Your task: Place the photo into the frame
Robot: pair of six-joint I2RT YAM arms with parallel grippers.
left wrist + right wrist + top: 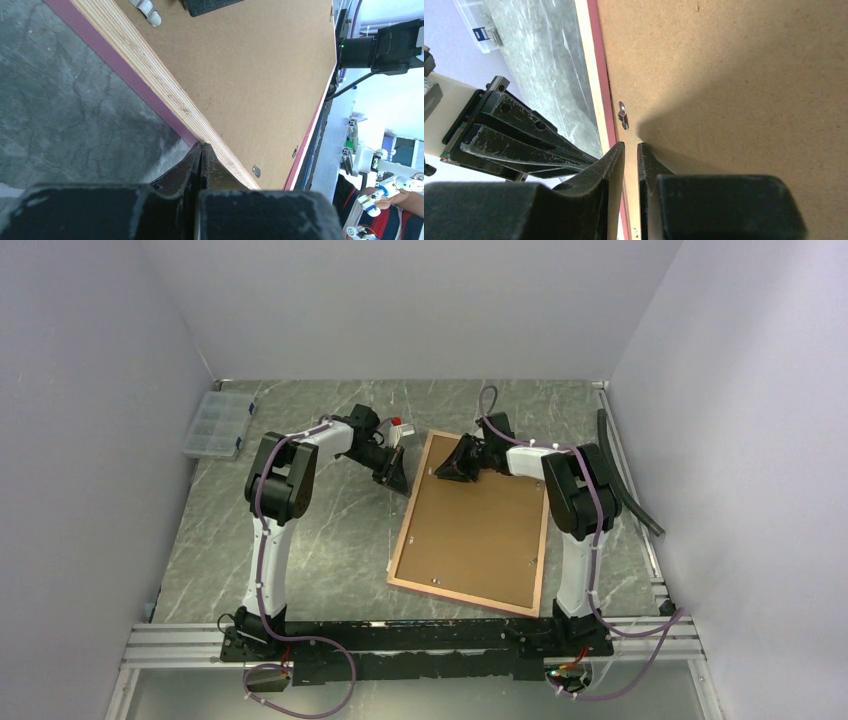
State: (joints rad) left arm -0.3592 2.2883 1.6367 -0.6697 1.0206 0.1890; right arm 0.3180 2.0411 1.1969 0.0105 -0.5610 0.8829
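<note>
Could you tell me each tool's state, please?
Left tool: closed, empty, tips at the frame.
Right tool: nearly closed over the board, beside the frame's rail; grip cannot be told.

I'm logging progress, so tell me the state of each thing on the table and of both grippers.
Frame, lying flat, back up.
Board, seated in the frame.
Left gripper, shut, tips at the frame's rail.
Right gripper, barely open, over the board's far corner.
Box, looks closed.
Photo, not in view.

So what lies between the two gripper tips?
The frame's long rail, a narrow strip of brown backing board and one small metal clip separate the left gripper from the right gripper; the right wrist view shows it best.
</note>
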